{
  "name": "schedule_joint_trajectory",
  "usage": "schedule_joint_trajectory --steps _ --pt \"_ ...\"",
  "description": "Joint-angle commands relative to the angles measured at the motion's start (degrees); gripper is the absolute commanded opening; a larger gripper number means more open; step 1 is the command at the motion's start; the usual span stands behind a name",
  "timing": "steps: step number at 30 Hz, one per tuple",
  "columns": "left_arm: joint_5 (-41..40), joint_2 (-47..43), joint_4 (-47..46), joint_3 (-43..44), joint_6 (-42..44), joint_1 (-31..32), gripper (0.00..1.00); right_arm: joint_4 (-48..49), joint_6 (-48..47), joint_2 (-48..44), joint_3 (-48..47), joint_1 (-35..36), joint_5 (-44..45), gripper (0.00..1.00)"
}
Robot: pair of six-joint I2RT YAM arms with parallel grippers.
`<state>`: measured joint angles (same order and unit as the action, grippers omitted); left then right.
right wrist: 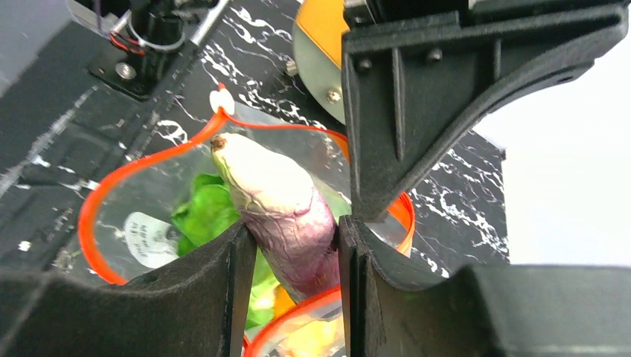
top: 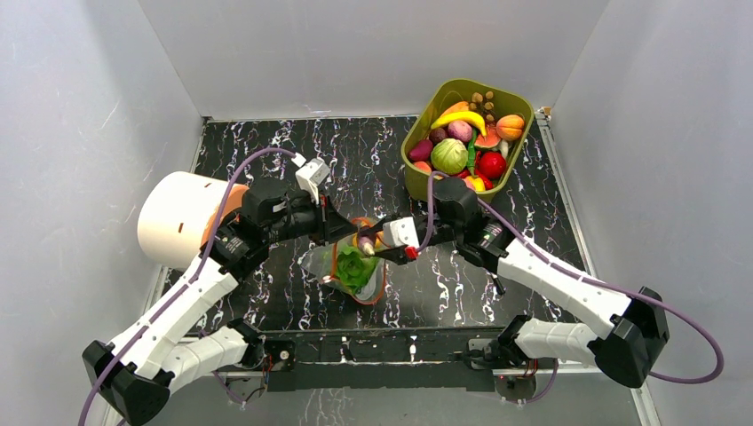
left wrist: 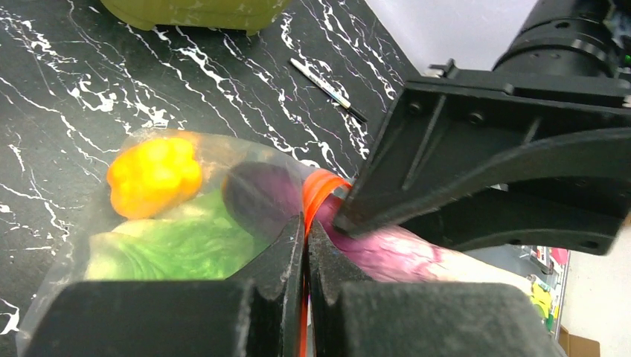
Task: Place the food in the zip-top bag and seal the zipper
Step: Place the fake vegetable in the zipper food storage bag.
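The clear zip-top bag [top: 357,271] hangs above mid-table with its mouth held open. Its orange-red zipper [right wrist: 91,216] forms a loop, with the white slider tab [right wrist: 220,100] at the far end. My left gripper [top: 348,235] is shut on the zipper strip [left wrist: 316,193] at the bag's rim. My right gripper [top: 373,245] is shut on a purple-and-white eggplant [right wrist: 286,212], held tilted in the bag's mouth. A green lettuce [left wrist: 178,245] and a yellow-orange pepper [left wrist: 154,175] lie inside the bag. A dark purple shape [left wrist: 260,197] shows through the bag's wall.
The olive-green tub [top: 420,151] with several more toy fruits and vegetables stands at the back right. A white cylinder [top: 178,217] lies at the left edge. A pen [left wrist: 327,89] lies on the black marbled table [top: 266,293] beyond the bag.
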<state>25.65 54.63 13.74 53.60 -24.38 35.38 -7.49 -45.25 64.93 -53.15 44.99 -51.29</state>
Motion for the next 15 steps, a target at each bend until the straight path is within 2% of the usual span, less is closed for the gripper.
schedule_joint_trajectory --steps 1,6,12,15 --pt "4.0 -2.0 -0.5 0.1 1.3 0.1 0.00 -0.4 -9.6 1.0 -0.8 0.4 4.8 0.27" --pt "4.5 -2.5 -0.8 -0.2 1.6 0.2 0.00 -5.1 -13.0 3.9 -2.3 0.8 5.2 0.32" --pt "5.6 -2.2 -2.9 0.7 1.7 0.1 0.00 -4.4 -13.5 5.9 -1.1 1.0 7.4 0.32" --pt "5.6 -1.9 -2.1 1.2 1.9 0.1 0.00 -4.1 -14.0 6.4 -0.3 1.0 9.7 0.37"
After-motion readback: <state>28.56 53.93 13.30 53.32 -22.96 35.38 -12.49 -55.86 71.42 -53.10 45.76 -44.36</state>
